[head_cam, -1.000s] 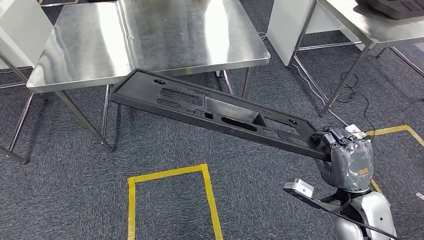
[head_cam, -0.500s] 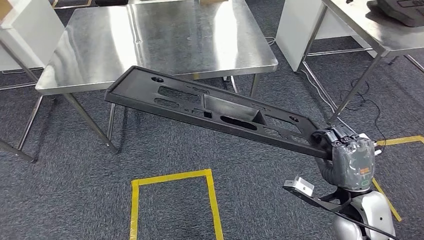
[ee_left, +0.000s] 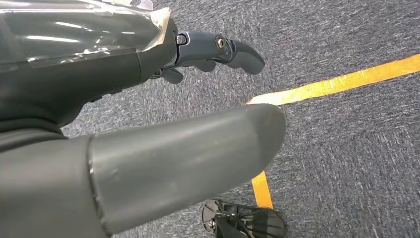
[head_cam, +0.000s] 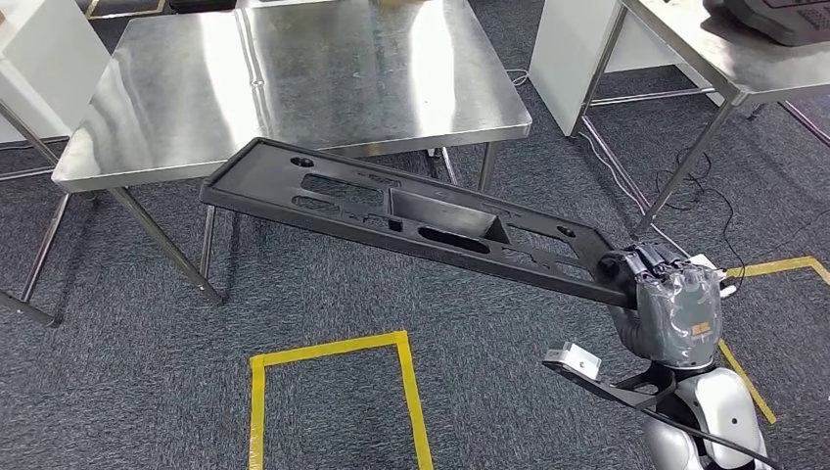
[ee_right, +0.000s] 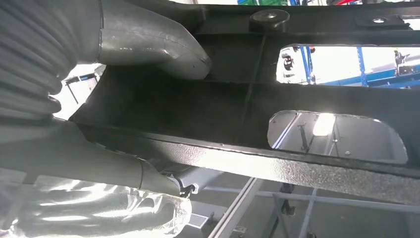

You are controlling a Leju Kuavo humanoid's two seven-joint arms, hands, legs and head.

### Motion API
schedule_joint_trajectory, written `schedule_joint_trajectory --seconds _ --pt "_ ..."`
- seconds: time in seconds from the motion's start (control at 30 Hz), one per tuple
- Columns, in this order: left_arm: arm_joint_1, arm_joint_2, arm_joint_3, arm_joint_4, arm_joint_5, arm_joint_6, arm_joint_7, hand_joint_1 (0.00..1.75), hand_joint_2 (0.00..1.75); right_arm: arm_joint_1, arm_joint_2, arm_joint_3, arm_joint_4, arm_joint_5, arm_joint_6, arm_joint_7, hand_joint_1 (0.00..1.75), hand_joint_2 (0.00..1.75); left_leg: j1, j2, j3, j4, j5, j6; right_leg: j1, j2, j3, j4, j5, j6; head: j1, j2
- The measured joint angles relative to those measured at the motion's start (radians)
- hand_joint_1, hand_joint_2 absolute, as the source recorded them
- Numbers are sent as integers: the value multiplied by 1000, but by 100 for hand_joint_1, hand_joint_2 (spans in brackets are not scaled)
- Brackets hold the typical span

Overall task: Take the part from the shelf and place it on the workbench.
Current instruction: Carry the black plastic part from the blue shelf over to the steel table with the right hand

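Risk imo is leverage: right hand (head_cam: pixel 670 304) is clamped on just one end of the long black panel (head_cam: pixel 391 211), far end w/ no support over the steel table (head_cam: pixel 196 98) edge, left hand (ee_left: pixel 148 114) holding nothing, so it could twist loose.

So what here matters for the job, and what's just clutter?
Job: black part, held at one end by the right hand; steel workbench ahead.
Lying about: yellow floor tape; second table; cables on the carpet.
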Motion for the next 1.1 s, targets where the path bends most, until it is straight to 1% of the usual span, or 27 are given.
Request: schedule_joint_trajectory --seconds 0.03,0.07,0.13,0.17,0.2,0.23,0.27,0.3,0.33,0.37,0.4,0.5,0.53,0.57,0.6,0.67,0.7,0.73,0.77,0.8,0.83,0.87,0.9,0.93,1.0,1.07,1.1 --pt "0 -1 0 0 0 0 0 0 0 0 0 -1 -2 1 0 0 175 175 3 1 11 -16 7 2 2 0 -4 8 -6 0 1 0" --pt "0 -2 0 0 0 1 1 0 0 0 0 -2 -4 2 0 1 175 175 6 3 22 -30 14 3 4 -1 -16 36 -19 -2 3 0" --pt "0 -3 0 0 0 1 1 0 0 1 -1 -3 -4 2 0 1 175 175 8 4 32 -43 20 4 3 -2 -76 152 -68 -8 12 0" --pt "0 -4 0 0 0 1 1 0 0 3 -1 -3 -4 3 0 2 175 175 8 4 32 -42 19 3 1 -2 -111 217 -91 -7 15 0" --pt "0 -4 0 0 0 1 2 0 0 6 -1 -3 -4 3 0 2 175 175 8 2 32 -41 18 2 -1 -2 -136 261 -102 -3 18 0" --pt "1 -4 0 0 0 1 2 0 0 8 -1 -3 -4 4 0 3 175 175 9 0 32 -39 16 -1 -4 -2 -142 268 -97 6 19 0" --pt "1 -4 0 0 0 1 3 0 0 9 -1 -3 -4 4 0 3 175 175 10 -4 32 -35 13 -5 -8 -2 -126 234 -76 18 20 0" --pt "1 -5 0 0 0 1 3 0 0 9 -1 -3 -4 5 1 3 175 175 12 -9 31 -28 8 -11 -14 0 -91 164 -47 32 22 0" --pt "1 -5 0 0 0 1 4 0 0 9 -1 -3 -4 6 2 3 175 175 12 -14 30 -20 2 -19 -18 5 -56 98 -22 40 23 0" --pt "1 -5 0 0 0 1 5 0 0 9 0 -3 -4 7 3 2 175 175 11 -19 27 -9 -5 -28 -19 9 -27 44 -5 40 27 0" --pt "0 -5 0 0 0 2 6 0 0 9 0 -3 -4 8 4 2 175 175 9 -23 23 -1 -11 -35 -18 12 -11 17 1 33 29 0" --pt "2 -4 0 0 0 4 10 0 0 9 2 -2 -6 10 7 2 175 175 13 -28 16 8 -19 -45 -15 7 -8 18 -1 2 19 0" --pt "3 -4 0 0 0 4 11 0 0 9 3 -2 -7 11 7 2 175 175 15 -21 12 19 -28 -48 -16 4 -7 17 -1 -6 14 0" --pt "3 -4 0 0 0 5 12 0 0 9 3 -2 -7 12 8 2 175 175 18 -12 1 46 -46 -52 -16 0 -6 17 -1 -13 10 0" --pt "2 -4 0 0 0 5 13 0 0 9 4 -2 -7 13 10 2 175 175 19 0 -21 93 -74 -56 -16 -3 -6 16 -1 -18 5 0" --pt "2 -4 0 0 0 6 14 0 0 10 4 -2 -7 14 14 3 175 175 20 17 -91 228 -137 -60 -11 -13 -6 16 -3 -23 -4 0" --pt "3 -4 0 0 0 7 14 0 0 10 4 -1 -7 14 16 3 175 175 20 20 -121 280 -153 -60 -9 -18 -5 16 -4 -24 -6 0" --pt "3 -4 0 0 0 7 14 0 0 10 4 -1 -7 15 17 3 175 175 20 21 -136 301 -149 -58 -6 -24 -5 17 -6 -25 -7 0" --pt "3 -4 0 0 0 7 14 0 0 11 4 -1 -7 15 17 4 175 175 19 22 -130 281 -126 -53 -3 -29 -3 17 -7 -27 -8 0" --pt "3 -4 0 0 0 7 14 0 0 11 5 -1 -7 16 18 5 175 175 17 26 -104 223 -90 -46 -1 -34 -1 16 -8 -28 -9 0" --pt "3 -4 0 0 -1 7 14 0 0 11 5 -1 -8 17 18 5 175 175 13 37 -69 149 -54 -35 1 -39 2 16 -9 -29 -10 0" --pt "2 -3 0 0 -1 7 14 0 0 11 6 -1 -10 18 18 7 175 175 9 49 -39 88 -29 -27 5 -43 4 16 -11 -28 -10 0" --pt "1 -2 -1 0 -1 7 13 0 0 11 6 -2 -11 19 18 8 175 175 3 58 -19 46 -15 -20 7 -48 5 16 -12 -26 -9 0" --pt "1 -2 -1 0 -1 7 13 0 0 12 6 -2 -13 20 18 9 175 175 -1 62 -12 29 -13 -17 8 -53 6 15 -14 -22 -8 0" --pt "1 -1 -2 0 -2 7 12 0 0 14 8 -2 -16 22 18 10 175 175 -5 51 -11 22 -10 -13 9 -62 9 11 -16 -11 -8 0" --pt "1 -2 -2 0 -2 7 11 0 0 15 8 -3 -21 25 17 10 175 175 -1 38 -1 6 1 -6 9 -50 0 34 -30 -4 -6 0" --pt "0 -2 -3 0 -2 7 10 0 0 16 8 -4 -22 26 17 11 175 175 1 31 4 -2 6 -3 9 -37 -19 73 -50 -5 -2 0"
